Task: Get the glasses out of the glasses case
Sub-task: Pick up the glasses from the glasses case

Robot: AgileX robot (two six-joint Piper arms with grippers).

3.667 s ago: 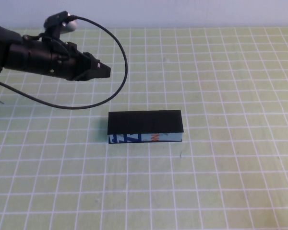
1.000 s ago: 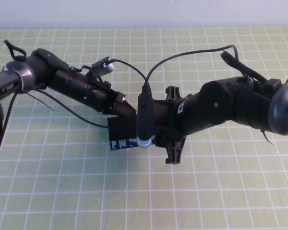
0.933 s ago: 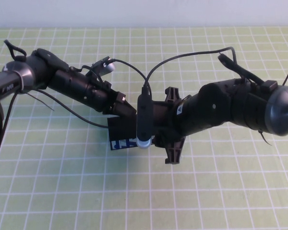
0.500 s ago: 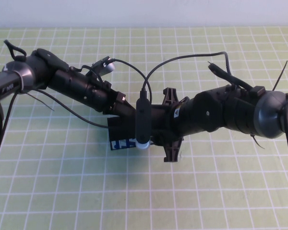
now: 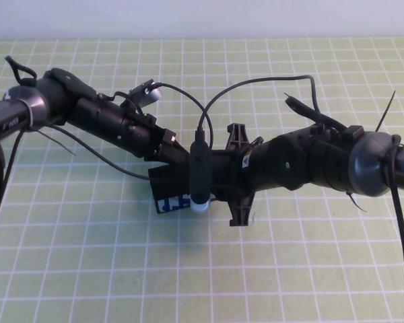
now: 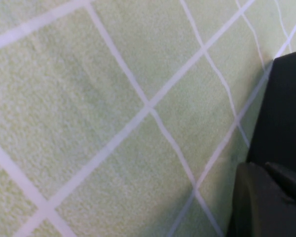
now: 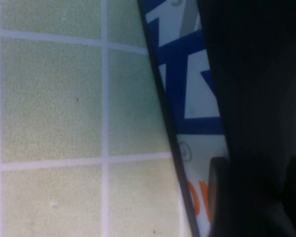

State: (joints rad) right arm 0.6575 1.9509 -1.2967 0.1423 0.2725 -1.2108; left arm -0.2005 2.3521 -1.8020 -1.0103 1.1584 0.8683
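The glasses case (image 5: 167, 192) lies mid-table, mostly covered by both arms; only its left end with the light blue printed front shows. The lid looks closed. The glasses are hidden. My left gripper (image 5: 173, 152) rests at the case's far left corner; in the left wrist view the black case (image 6: 286, 108) lies right beside it. My right gripper (image 5: 212, 180) lies low across the case from the right, under its wrist camera. The right wrist view shows the case's blue and orange front (image 7: 190, 94) and black top close against the gripper.
The green grid mat (image 5: 87, 256) covers the table. Black cables (image 5: 182, 91) loop over both arms above the case. The right arm's bulky body (image 5: 323, 161) stretches across the right half of the mat.
Since the earliest frame the left arm has come down to the case and the right arm has come in over it. In the last second the right arm has levelled and the case has edged left.
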